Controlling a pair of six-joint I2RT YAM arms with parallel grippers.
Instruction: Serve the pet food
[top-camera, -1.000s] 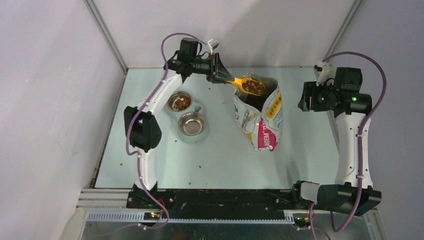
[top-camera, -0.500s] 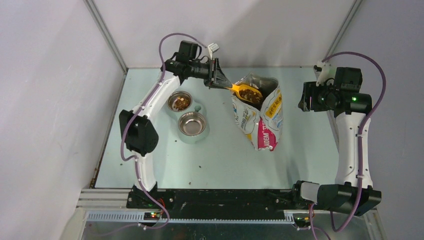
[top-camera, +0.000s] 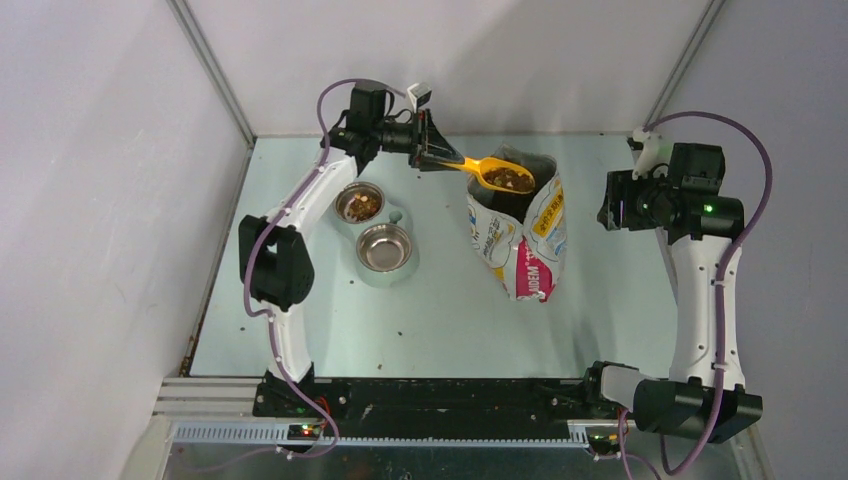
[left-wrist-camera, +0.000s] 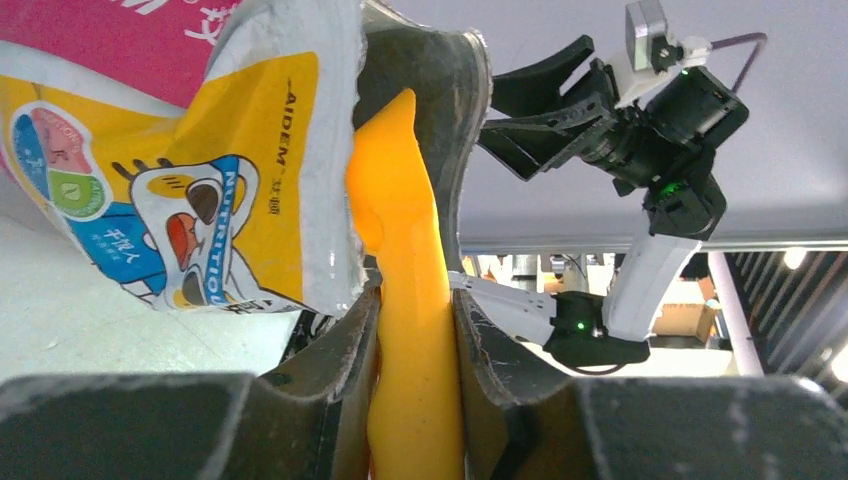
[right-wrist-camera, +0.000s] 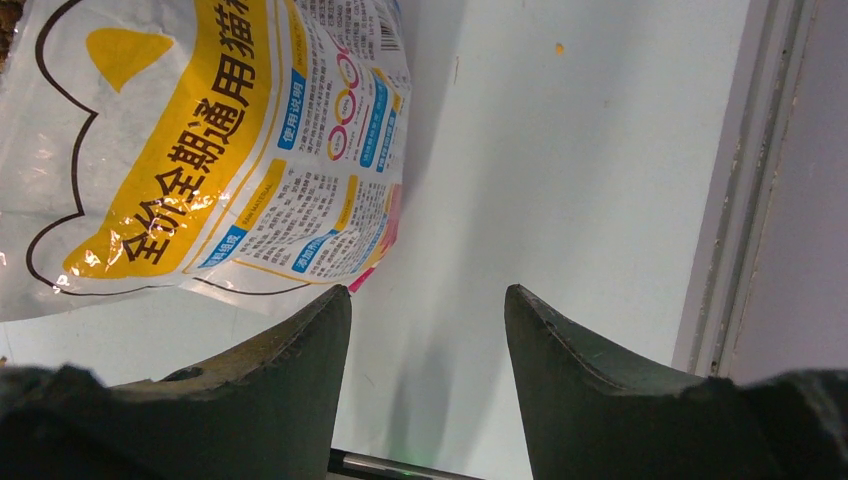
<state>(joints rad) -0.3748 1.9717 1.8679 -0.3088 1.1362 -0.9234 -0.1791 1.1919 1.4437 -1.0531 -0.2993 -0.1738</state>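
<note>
Kibble (top-camera: 510, 179) you see in two places: one dark crumbly heap in the single orange plastic scoop (top-camera: 478, 164), above the open mouth of the one crinkled foil bag (top-camera: 522, 240), and one portion in the far steel bowl (top-camera: 358, 204). The near bowl (top-camera: 385, 247), also round, shows bare metal. Your left gripper (left-wrist-camera: 415, 292) pinches the scoop's smooth handle, so the heap sits beyond the fingertips. Your right gripper (right-wrist-camera: 428, 300) stands wide, gripping nothing, near the bag.

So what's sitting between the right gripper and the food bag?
Nothing but bare table. The right wrist view shows open tabletop between the open right gripper and the bag; the top view shows the same gap.
</note>
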